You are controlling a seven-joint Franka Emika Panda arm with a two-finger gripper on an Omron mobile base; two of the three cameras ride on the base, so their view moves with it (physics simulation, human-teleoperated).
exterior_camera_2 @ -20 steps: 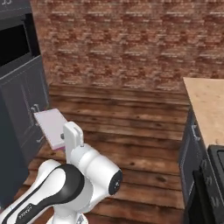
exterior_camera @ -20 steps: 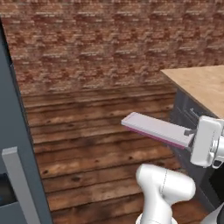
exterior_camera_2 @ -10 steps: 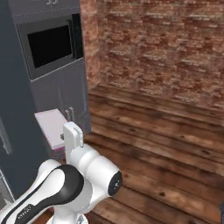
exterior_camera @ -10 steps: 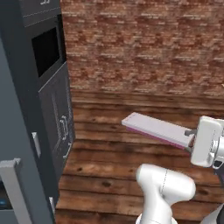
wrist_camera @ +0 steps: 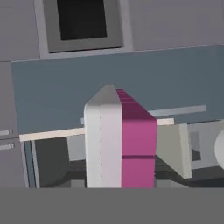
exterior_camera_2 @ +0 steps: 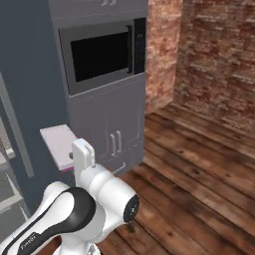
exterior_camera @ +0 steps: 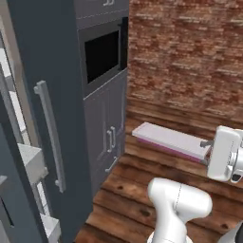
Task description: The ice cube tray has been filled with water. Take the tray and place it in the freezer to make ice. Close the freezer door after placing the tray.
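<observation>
We hold the ice cube tray (exterior_camera: 171, 139) level in the air above the wooden floor (exterior_camera: 156, 163), our claw (exterior_camera: 208, 151) pinching its near end. The freezer (exterior_camera: 57, 123) stands to the left. We read no writing anywhere.

— What's different from a second ago?
— The whole view has swung: the counter at right is gone, and the built-in oven (exterior_camera: 102, 54) with its grey cabinets (exterior_camera_2: 112, 134) now fills the upper left.
— And the freezer (exterior_camera: 57, 118)?
— It now spreads across the left.
</observation>
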